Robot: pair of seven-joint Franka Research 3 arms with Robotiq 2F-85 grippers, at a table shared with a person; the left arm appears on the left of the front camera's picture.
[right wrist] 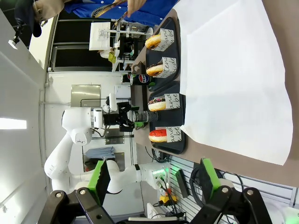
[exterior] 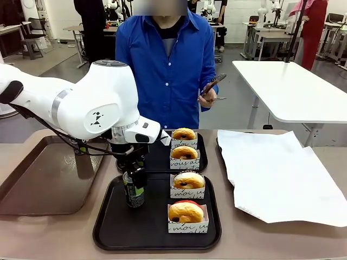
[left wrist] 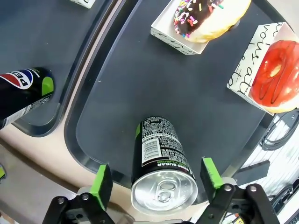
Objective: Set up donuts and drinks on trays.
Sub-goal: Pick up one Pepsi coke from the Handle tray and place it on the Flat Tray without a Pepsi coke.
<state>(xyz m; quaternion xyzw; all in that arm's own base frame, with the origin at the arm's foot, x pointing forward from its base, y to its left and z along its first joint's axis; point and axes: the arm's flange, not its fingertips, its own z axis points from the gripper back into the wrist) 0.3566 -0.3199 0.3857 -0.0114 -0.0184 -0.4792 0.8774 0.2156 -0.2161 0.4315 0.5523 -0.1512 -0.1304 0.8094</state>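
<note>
My left gripper stands open around an upright dark can at the left of the near black tray. In the left wrist view the green pads sit apart from the can on both sides. A chocolate-sprinkle donut and a red donut in white boxes share that tray. A second can stands on the far tray. Two boxed donuts sit on the far tray. My right gripper is open, holding nothing.
A long brown tray lies at the table's left. A large white paper sheet covers the right side. A person in a blue shirt stands at the far edge holding tongs.
</note>
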